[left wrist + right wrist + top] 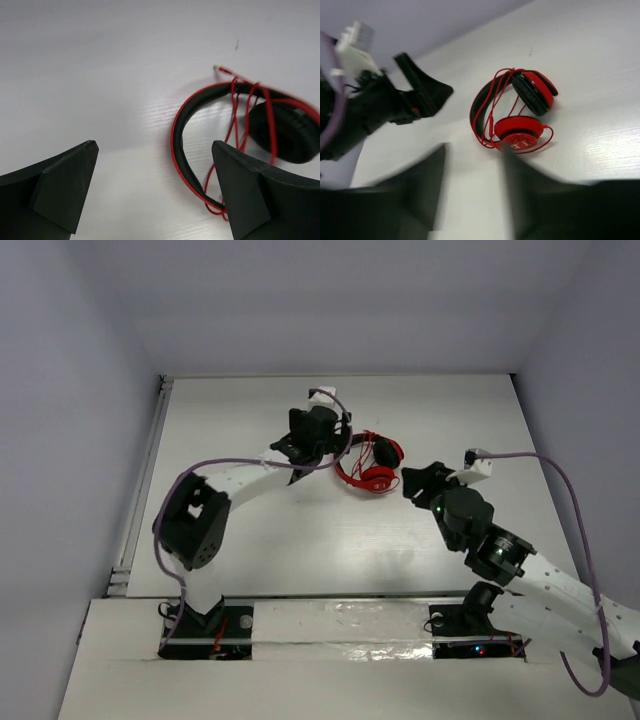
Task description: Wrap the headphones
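Note:
The red headphones [372, 466] lie folded on the white table, one red ear cup flat, the other showing its black pad [532, 95]. Their thin red cable [234, 120] crosses the black-and-red headband [180, 145] in several strands and loops round the flat ear cup [520, 132]. The plug tip [220, 69] rests by the headband. My left gripper [320, 448] [154, 147] is open and empty just left of the headphones, its right finger over the headband's end. My right gripper [412, 485] [472, 170] is partly open and empty, blurred, just right of them.
Thick purple robot cables [575, 510] arc over both arms. A metal rail [140, 490] runs along the table's left edge. Lilac walls close in the back and both sides. The left gripper also shows in the right wrist view [427, 90].

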